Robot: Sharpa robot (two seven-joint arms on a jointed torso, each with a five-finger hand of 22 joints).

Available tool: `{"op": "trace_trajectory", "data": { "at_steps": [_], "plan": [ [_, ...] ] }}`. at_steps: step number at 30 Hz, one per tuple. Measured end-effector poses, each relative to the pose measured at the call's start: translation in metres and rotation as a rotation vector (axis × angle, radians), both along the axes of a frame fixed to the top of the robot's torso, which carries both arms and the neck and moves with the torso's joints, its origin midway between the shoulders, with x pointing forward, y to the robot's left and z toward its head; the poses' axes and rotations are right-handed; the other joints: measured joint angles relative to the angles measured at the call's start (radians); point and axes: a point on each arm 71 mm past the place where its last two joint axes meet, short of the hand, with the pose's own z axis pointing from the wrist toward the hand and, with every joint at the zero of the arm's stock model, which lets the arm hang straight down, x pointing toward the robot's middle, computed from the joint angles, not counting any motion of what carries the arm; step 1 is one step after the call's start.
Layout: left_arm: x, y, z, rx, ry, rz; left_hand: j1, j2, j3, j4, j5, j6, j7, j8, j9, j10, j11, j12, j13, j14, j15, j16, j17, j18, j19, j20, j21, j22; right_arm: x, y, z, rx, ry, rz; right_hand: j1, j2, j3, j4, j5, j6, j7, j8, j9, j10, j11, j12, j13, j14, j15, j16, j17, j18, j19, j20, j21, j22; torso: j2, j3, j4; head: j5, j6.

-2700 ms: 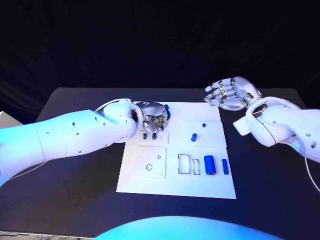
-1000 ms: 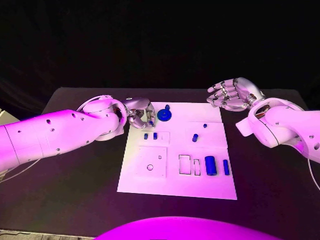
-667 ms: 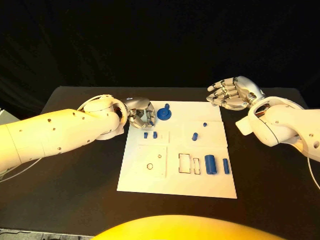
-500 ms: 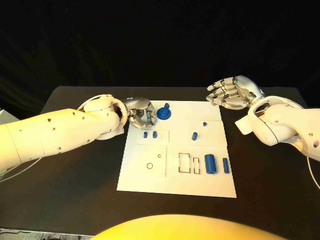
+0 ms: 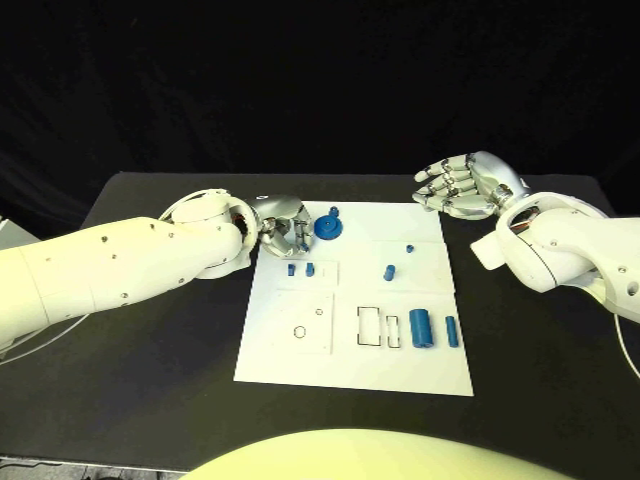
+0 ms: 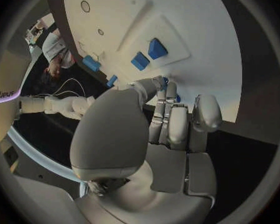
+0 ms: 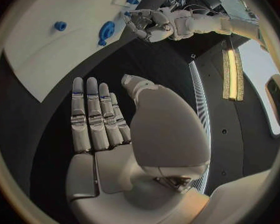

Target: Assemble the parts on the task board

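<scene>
Black table (image 5: pixel 147 330); white task board (image 5: pixel 352 365) centred.

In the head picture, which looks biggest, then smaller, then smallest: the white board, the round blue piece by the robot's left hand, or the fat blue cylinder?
1. The task board, by far.
2. The round blue piece and the fat blue cylinder look about alike, so I won't rank them.
</scene>
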Motion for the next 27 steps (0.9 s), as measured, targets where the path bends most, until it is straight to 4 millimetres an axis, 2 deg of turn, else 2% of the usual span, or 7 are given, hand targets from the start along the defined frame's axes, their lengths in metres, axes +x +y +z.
{"op": "trace_trajectory", "data": {
  "at_steps": [22,27],
  "plan": [
    [0.0009,-0.0030,-0.0028,0.003,0.007,-0.002,0.000,0.000,-0.001,-0.007,0.000,0.005,-0.003,-0.005,0.001,0.014,0.000,-0.001,0.002,0.000,0.000,0.000,0.001,0.000,0.003,-0.003,0.005,0.002,0.0001,0.0004,-0.0001,-0.001,0.001,0.002,-0.004,0.004,0.000,0.000,0.000,0.000,0.000,0.000,-0.001,0.000,0.000,-0.004,0.000,0.000,0.000,-0.004,-0.003,0.000,0.000,0.000,0.000,-0.008,-0.001,0.0006,0.0008,0.000,0.001],
    [0.0014,-0.0038,-0.0028,0.005,0.009,-0.004,-0.007,-0.007,-0.004,-0.009,-0.002,0.008,0.000,-0.006,0.003,0.019,-0.003,-0.007,0.007,0.000,0.000,0.000,-0.001,0.000,0.004,-0.004,0.005,0.001,0.0001,0.0004,-0.0001,-0.001,0.001,0.002,-0.004,0.004,0.000,0.000,0.000,0.000,0.000,0.000,-0.001,0.000,0.000,-0.004,0.000,0.000,0.000,-0.004,-0.003,0.000,0.000,0.000,0.000,-0.008,-0.001,0.0006,0.0009,0.000,0.002]
  ]
}}
